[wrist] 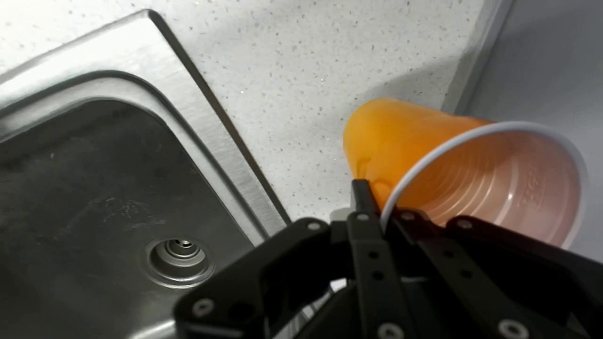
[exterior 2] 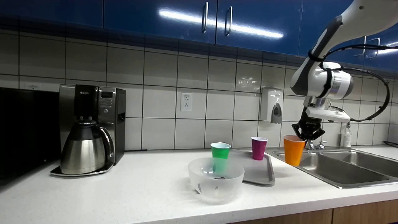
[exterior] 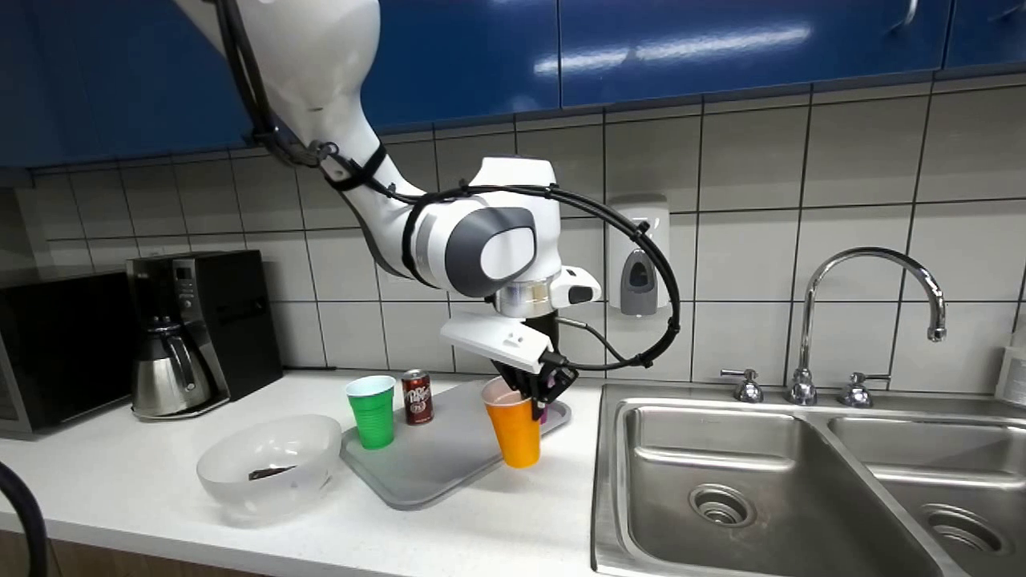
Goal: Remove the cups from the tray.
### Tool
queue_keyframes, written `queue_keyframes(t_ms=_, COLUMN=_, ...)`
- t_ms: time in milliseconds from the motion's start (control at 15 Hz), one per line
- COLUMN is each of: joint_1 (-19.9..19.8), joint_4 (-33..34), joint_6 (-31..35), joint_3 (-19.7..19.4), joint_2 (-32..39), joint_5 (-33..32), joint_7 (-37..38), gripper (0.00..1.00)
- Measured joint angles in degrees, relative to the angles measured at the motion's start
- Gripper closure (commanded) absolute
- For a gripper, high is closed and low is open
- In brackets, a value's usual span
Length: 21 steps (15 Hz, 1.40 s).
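1. Bowl [exterior: 272,490] sits nearest, on the counter [exterior 2: 130,189], right by the tray [exterior: 441,449]; can't tell if they touch. Small dark bit [exterior: 271,473] in it, can't identify.
2. Orange cup [exterior: 517,433] is off the tray, tilted slightly, over the counter strip between tray and sink [wrist: 136,61]. Can't tell if its base touches down.
3. Gripper [wrist: 384,212] is pinched on that cup's side, one finger inside, one outside; inner fingertip hard to make out. Arm [exterior: 449,232] runs out of frame in both exterior views.
4. Green cup [exterior: 373,417] stands upright on the tray, bowl end. Bowl blocks its lower part in an exterior view; only a blur comes through the frosted side.
5. Can [exterior: 418,401] also on the tray, near the green cup but farther back. Nearly all masked in an exterior view.
6. Purple cup [exterior 2: 259,149] upright on the tray, sink end. In an exterior view just a sliver shows past orange cup and gripper.
7. Sink cut off by the frame in wrist view. Faucet [exterior: 805,332] at its back.
8. Coffee maker [exterior 2: 88,129] well apart from the tray. Black box [exterior 2: 29,137] beside it, cut off, can't tell what it is.
9. Tiled wall [exterior 2: 158,102] carries the dispenser [exterior 2: 271,105]; blue cabinets [exterior: 473,56] above, cut off at top.
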Motion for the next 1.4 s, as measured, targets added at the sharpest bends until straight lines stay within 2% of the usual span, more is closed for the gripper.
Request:
queue_keyframes(t_ms=1000, joint_1=-2.06, joint_4=-2.32, joint_6=0.0, joint_3=-1.23, joint_2=2.48, joint_5=2.58, joint_7=-3.23, gripper=0.99)
queue_keyframes(t_ms=1067, joint_1=-2.06, joint_4=-2.48, joint_6=0.0, joint_3=-1.23, joint_2=2.51, joint_5=2.58, joint_7=-3.24, gripper=0.9)
queue_keyframes(t_ms=1133, joint_1=-2.06, joint_4=-2.65, joint_6=0.0, joint_3=-1.23, joint_2=2.53, joint_5=2.58, joint_7=-3.24, gripper=0.71)
queue_keyframes(t_ms=1200, joint_1=-2.06, joint_4=-2.82, joint_6=0.0, joint_3=-1.23, joint_2=2.53, joint_5=2.58, joint_7=-3.25, gripper=0.67)
queue_keyframes(t_ms=1400, joint_1=-2.06, joint_4=-3.25, joint_6=0.0, joint_3=-1.23, joint_2=2.53, joint_5=2.58, joint_7=-3.25, gripper=0.43)
